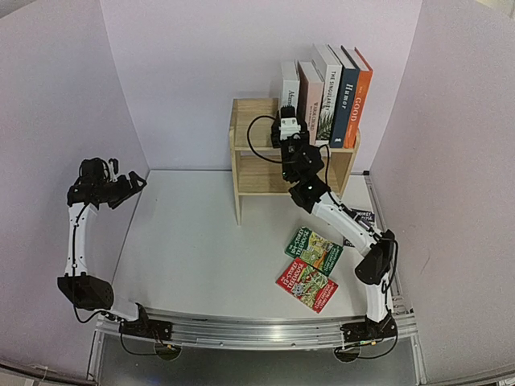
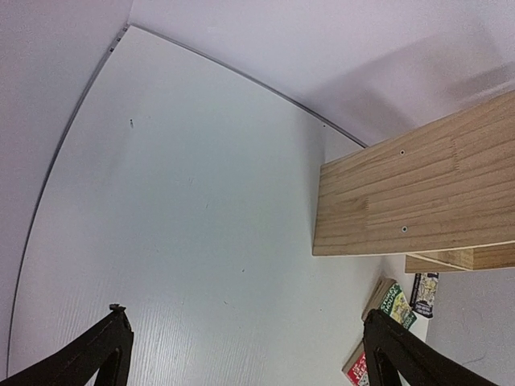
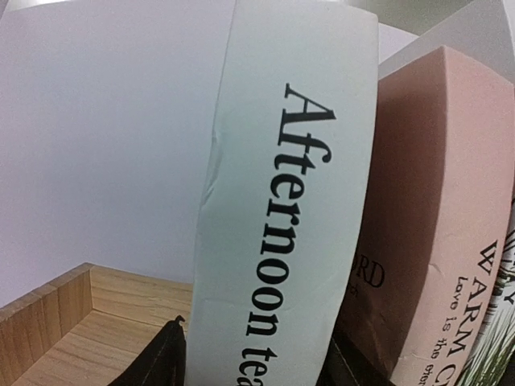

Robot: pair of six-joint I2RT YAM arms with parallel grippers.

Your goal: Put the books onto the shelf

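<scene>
On top of the shelf: we count five books standing upright in one row inside the raised rim, spines facing the arms.
Row, left to right: white book lettered "Afternoon tea", pink book, plant book, navy book marked "Humor", orange book marked "GOOD". The white book stands a little apart from the pink one.
Shelf position: at the rear of the worktop, close to the back wall.
Right claw: we find it at the foot of the white book, at the left end of the row. In the right wrist view one dark finger shows on each side of the spine. We cannot tell whether they press the covers or stand just off them.
Wood beside the row: in that same view, the shelf top and its rim show to the left of the white book.
Left claw: spread wide and holding nothing. It hangs above the left side of the worktop, well apart from the shelf.
Worktop, right side: we see three paperbacks lying flat in front of the shelf.
Paperbacks: green paperback and red paperback lie just beside each other. The dark paperback lies behind them, partly hidden by the right arm.
</scene>
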